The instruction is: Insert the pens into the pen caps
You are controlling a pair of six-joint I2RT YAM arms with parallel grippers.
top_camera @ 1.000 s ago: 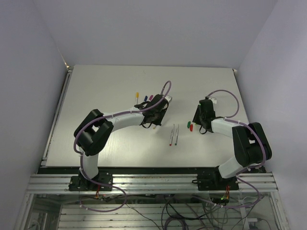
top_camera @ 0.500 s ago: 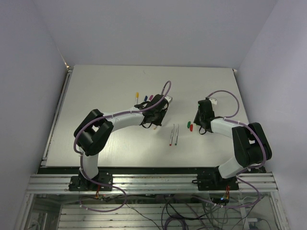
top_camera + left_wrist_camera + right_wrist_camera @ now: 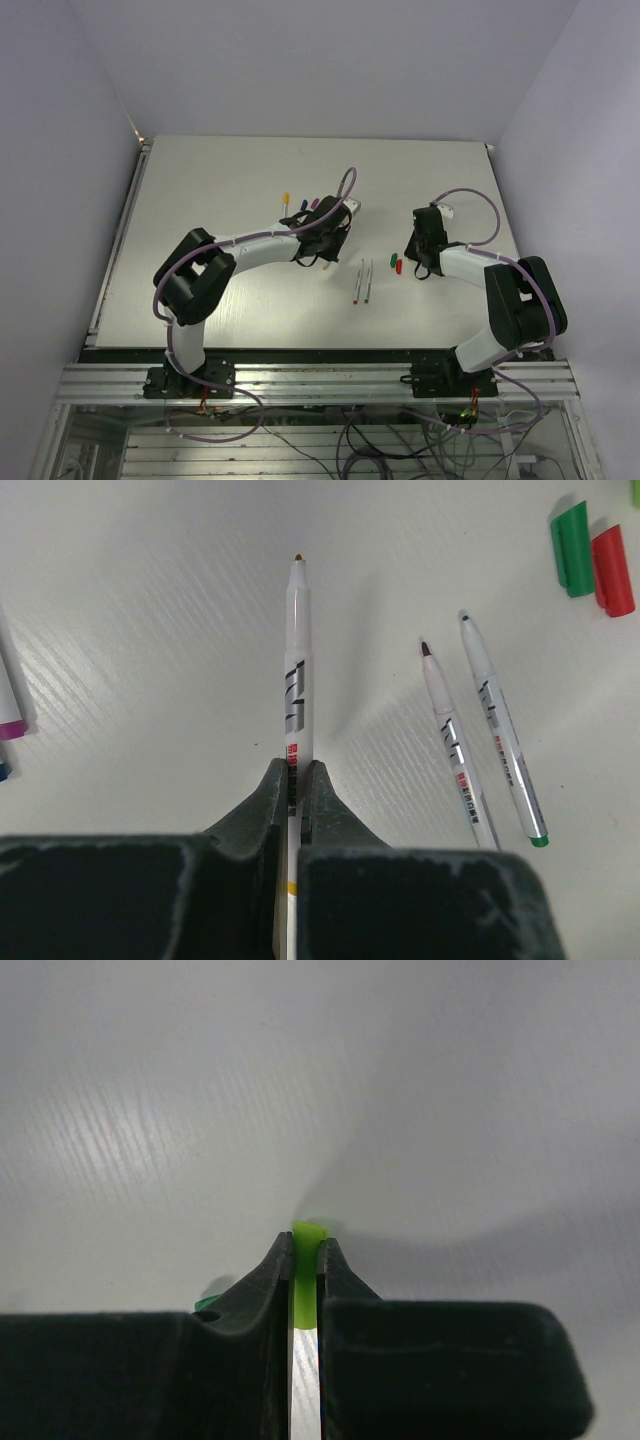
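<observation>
My left gripper [image 3: 297, 765] is shut on a white pen [image 3: 297, 680] with an orange tip that points away over the table. Two more pens lie to its right, one dark-tipped [image 3: 455, 745] and one with a green end [image 3: 500, 740]; both show in the top view [image 3: 364, 280]. A green cap [image 3: 572, 542] and a red cap [image 3: 612, 568] lie side by side beyond them. My right gripper [image 3: 306, 1240] is shut on a lime-green cap [image 3: 308, 1232], just above the table and next to the green cap [image 3: 392, 259] and the red cap [image 3: 398, 267].
Yellow [image 3: 286, 198], blue [image 3: 301, 203] and magenta [image 3: 314, 201] ends lie in a row just beyond the left gripper [image 3: 320, 250]. The magenta end also shows at the left edge of the left wrist view [image 3: 10, 725]. The table's right edge is near the right arm [image 3: 500, 290].
The right gripper has shifted slightly near the green and red caps. The left gripper holds the pen in nearly the same place.
</observation>
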